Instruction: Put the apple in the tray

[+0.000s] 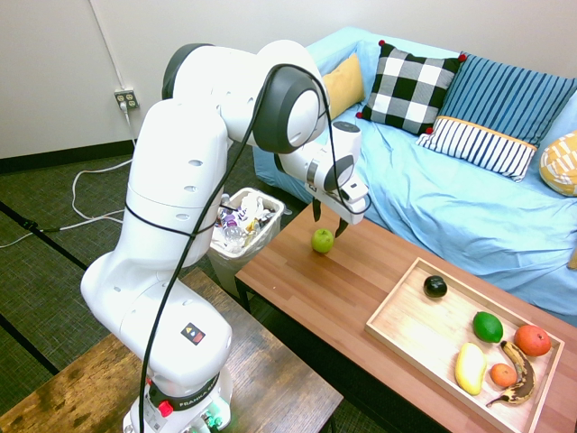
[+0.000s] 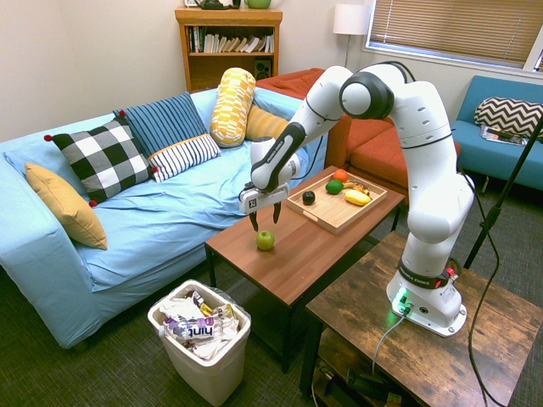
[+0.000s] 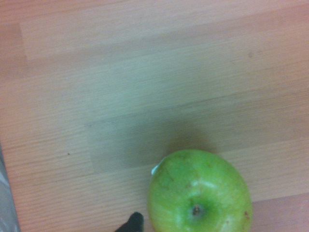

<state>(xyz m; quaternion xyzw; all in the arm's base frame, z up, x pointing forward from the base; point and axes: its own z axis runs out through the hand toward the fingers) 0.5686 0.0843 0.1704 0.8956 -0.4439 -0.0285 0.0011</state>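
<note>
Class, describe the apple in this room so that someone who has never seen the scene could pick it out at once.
Find the long brown wooden coffee table in front of the blue sofa. On its end nearest the white wastebasket, directly under the open gripper, sits the apple. It is small, round and yellow-green, alone on bare wood, while all other fruit lies in the tray.

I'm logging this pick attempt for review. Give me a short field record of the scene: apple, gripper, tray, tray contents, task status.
apple: yellow-green apple resting on the wooden coffee table, near its wastebasket end
gripper: gripper pointing down, fingers open, just above the apple, nothing held
tray: light wood tray at the table's other end, apart from the apple
tray contents: dark avocado, green lime, other fruit
task status: apple not yet grasped, not in tray
</note>
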